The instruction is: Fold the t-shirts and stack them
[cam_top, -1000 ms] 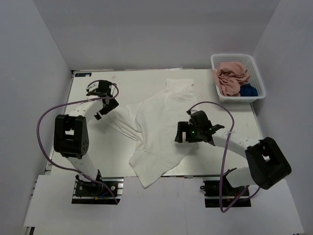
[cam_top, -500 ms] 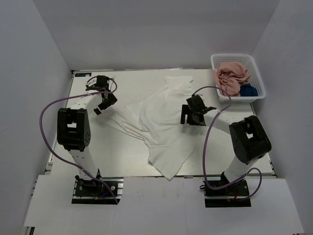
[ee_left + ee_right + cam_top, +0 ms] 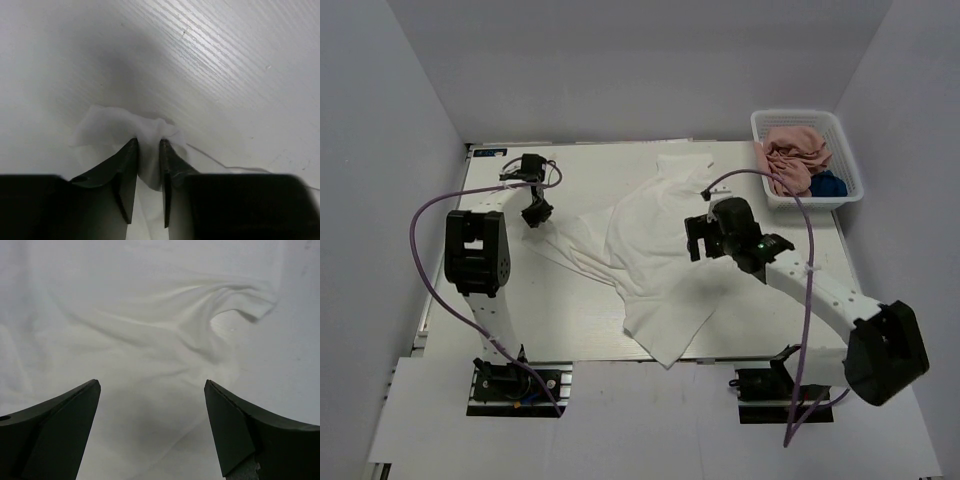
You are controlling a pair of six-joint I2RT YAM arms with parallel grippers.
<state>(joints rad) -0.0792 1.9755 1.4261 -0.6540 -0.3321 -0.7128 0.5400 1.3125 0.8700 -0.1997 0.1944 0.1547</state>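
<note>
White shirt (image 3: 655, 250): lies crumpled across the middle of the desk (image 3: 560, 310). One corner reaches the near edge at 6 o'clock, and a thin fold runs out toward 10 o'clock.
Left tool (image 3: 533, 213): at 10 o'clock on the desk, at the tip of that thin fold.
Left tool, top view: too small to read how its jaws stand.
Left tool, left wrist view: here the left tool (image 3: 148, 144) is clear. Its dark fingers (image 3: 125, 170) are almost together, clamped on a small pucker of the white shirt (image 3: 112, 125). Bare desk (image 3: 225, 50) lies all around, from 9 through 3 o'clock.
Right tool (image 3: 698, 240): over the white shirt, at 3 o'clock from the shirt's middle.
Right tool, top view: shows its place on the shirt, but not its grip.
Right tool, right wrist view: the right tool (image 3: 152, 385) has its fingers (image 3: 60, 425) wide apart, with nothing between them. Wrinkled white shirt (image 3: 140, 330) fills the picture beneath. A curled cloth edge sits at 1 o'clock and a strip of bare desk (image 3: 300, 350) at 3 o'clock.
Basket (image 3: 800, 115): at 1 o'clock, at the desk's far right corner. It appears in the top view alone.
Pink shirt (image 3: 792, 158): bunched in the basket, filling most of it.
Navy shirt (image 3: 828, 185): in the basket, tucked at 4 o'clock of the pink shirt against the near wall.
</note>
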